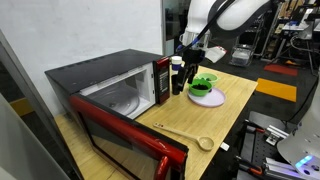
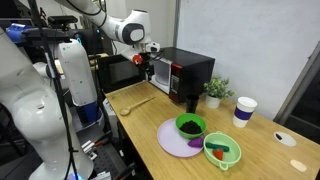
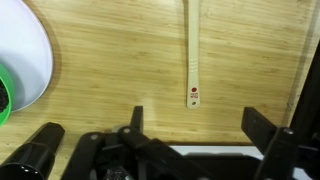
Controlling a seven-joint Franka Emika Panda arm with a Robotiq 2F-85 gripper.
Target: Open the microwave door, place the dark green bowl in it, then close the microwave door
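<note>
The microwave (image 1: 110,85) (image 2: 185,70) stands on the wooden table, its white inside showing. The microwave door (image 1: 125,135) hangs wide open, a red frame around dark glass. In both exterior views the dark green bowl (image 2: 190,126) (image 1: 203,84) sits on a lavender plate (image 2: 175,142). My gripper (image 1: 190,47) (image 2: 150,52) (image 3: 198,125) hovers open above the table near the microwave's control side, apart from the bowl. Nothing is between its fingers (image 3: 262,128). In the wrist view part of the bowl and plate shows at the left edge.
A wooden spoon (image 1: 185,133) (image 3: 192,50) lies on the table under the gripper. A black cylinder (image 1: 177,75) (image 3: 35,150) stands by the microwave. A lime-green bowl (image 2: 225,152), paper cup (image 2: 243,110) and small plant (image 2: 215,92) occupy the table's other end.
</note>
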